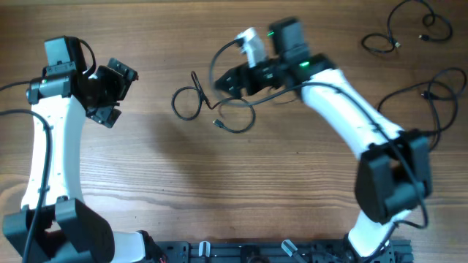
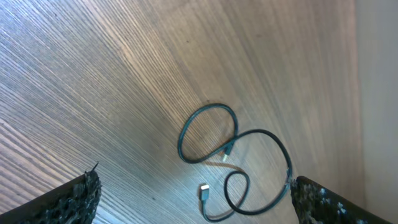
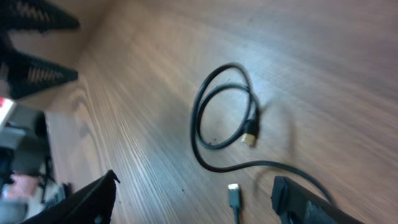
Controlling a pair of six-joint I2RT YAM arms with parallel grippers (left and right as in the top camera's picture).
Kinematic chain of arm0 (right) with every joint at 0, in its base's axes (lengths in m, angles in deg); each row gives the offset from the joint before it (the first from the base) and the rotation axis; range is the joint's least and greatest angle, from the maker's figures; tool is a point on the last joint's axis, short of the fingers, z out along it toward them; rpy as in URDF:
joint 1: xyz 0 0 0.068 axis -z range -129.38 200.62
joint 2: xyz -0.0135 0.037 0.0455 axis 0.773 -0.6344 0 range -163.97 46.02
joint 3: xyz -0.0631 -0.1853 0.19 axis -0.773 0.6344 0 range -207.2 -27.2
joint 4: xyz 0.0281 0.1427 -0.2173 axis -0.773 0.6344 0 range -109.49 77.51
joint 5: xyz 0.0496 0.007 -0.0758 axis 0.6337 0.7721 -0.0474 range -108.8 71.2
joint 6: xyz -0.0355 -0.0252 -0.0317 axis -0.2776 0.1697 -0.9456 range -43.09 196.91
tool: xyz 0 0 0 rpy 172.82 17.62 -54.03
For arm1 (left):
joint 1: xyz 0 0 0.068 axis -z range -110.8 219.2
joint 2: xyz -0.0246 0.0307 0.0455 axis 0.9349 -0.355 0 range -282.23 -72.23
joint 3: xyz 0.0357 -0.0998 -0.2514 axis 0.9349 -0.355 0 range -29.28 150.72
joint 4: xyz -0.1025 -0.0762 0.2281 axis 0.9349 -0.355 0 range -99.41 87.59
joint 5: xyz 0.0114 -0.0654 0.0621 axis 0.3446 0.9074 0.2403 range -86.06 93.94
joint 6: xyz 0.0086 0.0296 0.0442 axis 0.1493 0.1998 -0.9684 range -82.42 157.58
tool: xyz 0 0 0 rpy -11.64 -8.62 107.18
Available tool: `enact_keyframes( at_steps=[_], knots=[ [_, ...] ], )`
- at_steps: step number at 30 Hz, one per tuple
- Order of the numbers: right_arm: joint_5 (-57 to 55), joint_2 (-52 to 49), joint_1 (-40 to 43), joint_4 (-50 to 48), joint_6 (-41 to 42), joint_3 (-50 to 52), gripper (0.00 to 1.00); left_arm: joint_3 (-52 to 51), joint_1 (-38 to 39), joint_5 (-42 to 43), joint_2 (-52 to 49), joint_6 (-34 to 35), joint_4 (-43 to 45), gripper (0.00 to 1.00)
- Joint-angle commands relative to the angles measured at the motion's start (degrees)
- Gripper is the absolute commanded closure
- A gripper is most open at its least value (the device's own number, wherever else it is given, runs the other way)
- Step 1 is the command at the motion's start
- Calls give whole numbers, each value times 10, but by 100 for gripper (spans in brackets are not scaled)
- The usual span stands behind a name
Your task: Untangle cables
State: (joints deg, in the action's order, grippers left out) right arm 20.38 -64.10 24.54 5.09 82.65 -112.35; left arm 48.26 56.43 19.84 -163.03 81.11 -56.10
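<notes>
Showing three cables [image 1: 178, 109], left hand [image 1: 119, 95], right hand [image 1: 221, 86], one table [image 1: 219, 183]

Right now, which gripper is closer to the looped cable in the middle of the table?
Right. The right gripper is just above the cable, at its right end; the left gripper is off to its left.

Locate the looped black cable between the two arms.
In the overhead view the cable lies on the table, upper middle, between the left pincer and the right pincer, close beside the right one.
</notes>
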Motion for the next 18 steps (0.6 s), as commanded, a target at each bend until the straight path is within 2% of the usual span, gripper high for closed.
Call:
enact_keyframes(
  at_steps=[1,3,5,7,9,10,13,17,18],
  knots=[
    [-46,-63,-66,-45,47,4,29,1,0,-10,-31,-14,-1,0],
    [-102,-96,-92,-85,98,4,33,1,6,-10,-47,-14,0,0],
    [-119,-116,-100,-112,99,4,37,1,10,-10,-57,-14,0,0],
    [-127,-123,-97,-126,99,4,51,1,14,-10,-61,-14,0,0],
    [-127,-119,-91,-149,97,3,60,1,19,-10,-61,-14,1,0],
    [-127,-118,-87,-163,99,0,72,1,24,-10,-61,-13,3,0],
    [-124,-107,-75,-164,127,-12,96,1,38,-10,-61,-14,3,0],
    [-134,-20,-46,-119,123,-12,96,1,66,-10,-61,-13,3,0],
    [-150,31,-29,-92,123,-12,96,1,78,-10,-61,-13,3,0]
  ],
)
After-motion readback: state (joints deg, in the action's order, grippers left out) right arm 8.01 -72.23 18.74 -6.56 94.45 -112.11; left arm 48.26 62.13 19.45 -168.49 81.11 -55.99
